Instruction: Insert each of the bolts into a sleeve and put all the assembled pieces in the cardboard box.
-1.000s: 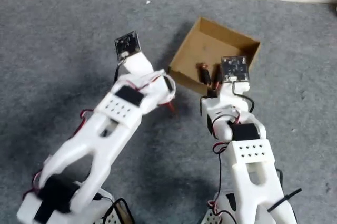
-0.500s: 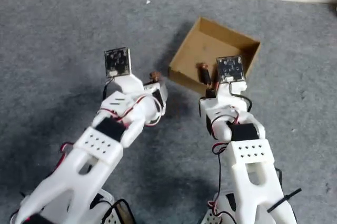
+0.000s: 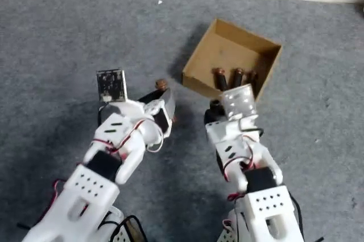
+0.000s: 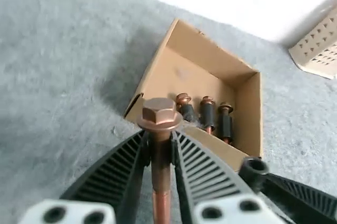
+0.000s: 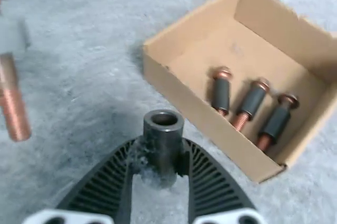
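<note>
My left fingers [image 4: 160, 135] are pinched tight on the copper bolt [image 4: 160, 114] just under its hex head, with the threaded shank pointing down. My right fingers [image 5: 162, 150] clamp the matte black sleeve [image 5: 164, 129] upright, its bore open at the top. I judge it best to line shank and bore up on one axis, then ease in slowly, because smooth metal may slip between ribbed pads. The cardboard box [image 3: 227, 48], at one o'clock on the grey carpeted surface [image 3: 68, 37], holds three finished pieces [image 5: 251, 100].

copper bolt [image 4: 159, 114], blk sleeve [image 5: 164, 132], brown box [image 3: 224, 48]
</note>
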You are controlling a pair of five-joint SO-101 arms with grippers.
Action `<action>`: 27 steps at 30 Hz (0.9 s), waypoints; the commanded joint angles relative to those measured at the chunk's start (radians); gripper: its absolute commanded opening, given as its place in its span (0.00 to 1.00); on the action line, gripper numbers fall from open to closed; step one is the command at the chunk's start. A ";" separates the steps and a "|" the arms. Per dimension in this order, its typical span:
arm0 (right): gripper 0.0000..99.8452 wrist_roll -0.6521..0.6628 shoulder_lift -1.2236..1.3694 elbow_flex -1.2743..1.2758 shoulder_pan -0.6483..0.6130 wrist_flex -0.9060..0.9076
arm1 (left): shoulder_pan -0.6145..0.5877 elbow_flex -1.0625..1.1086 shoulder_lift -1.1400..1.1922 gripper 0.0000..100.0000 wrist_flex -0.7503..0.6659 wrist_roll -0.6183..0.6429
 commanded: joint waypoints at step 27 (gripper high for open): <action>0.01 0.218 -0.605 0.433 -0.170 -0.211 | 0.147 0.282 -0.664 0.01 -0.086 -0.163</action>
